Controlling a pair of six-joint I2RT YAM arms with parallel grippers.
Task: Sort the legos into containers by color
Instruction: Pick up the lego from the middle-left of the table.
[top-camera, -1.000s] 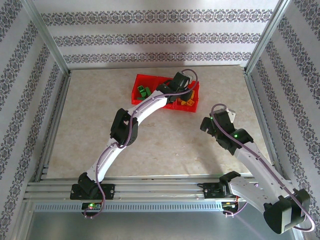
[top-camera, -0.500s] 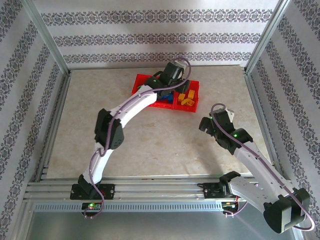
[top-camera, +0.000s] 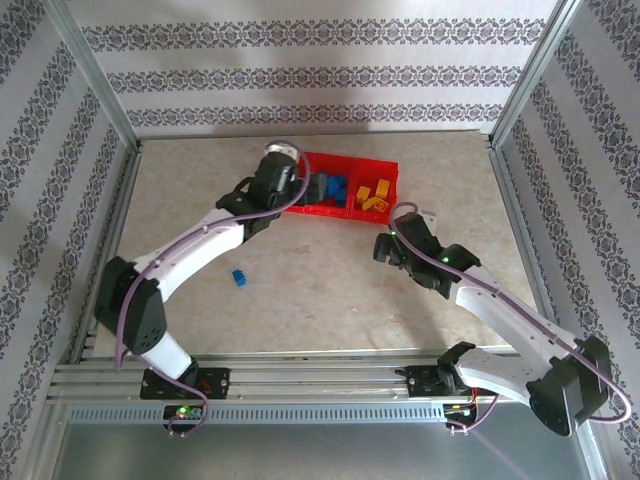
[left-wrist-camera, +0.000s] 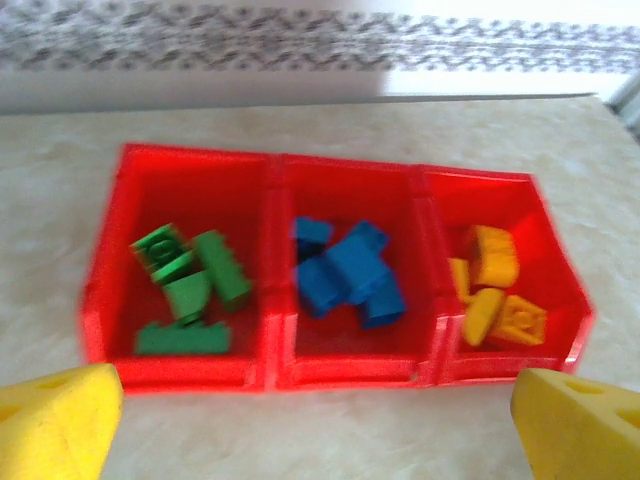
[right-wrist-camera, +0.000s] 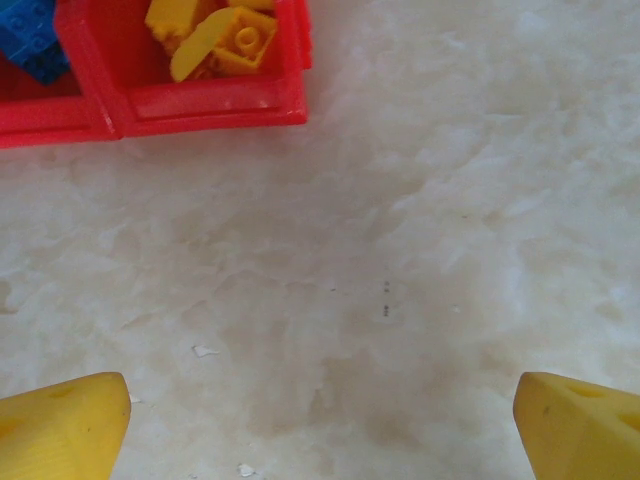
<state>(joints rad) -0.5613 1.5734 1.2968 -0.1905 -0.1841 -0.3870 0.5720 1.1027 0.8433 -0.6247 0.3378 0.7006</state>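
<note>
Bricks (left-wrist-camera: 350, 270), studded, seemingly plastic, lie in square-celled glossy red tray (left-wrist-camera: 345, 372).

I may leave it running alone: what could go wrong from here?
A blue brick lies loose on the table, close beside the left arm; a swing could sweep it away, or it may go unsorted. The right gripper, open, hovers near the red tray's yellow corner and might nudge it.

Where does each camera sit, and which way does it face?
Top external: above, behind the bases, looking down on both arms, red tray, loose blue lego.
Left wrist: on left arm, facing the tray's three compartments; left hand open below.
Right wrist: looking down at table by tray's right end; right hand open.
Shared: all show yellow legos.
</note>
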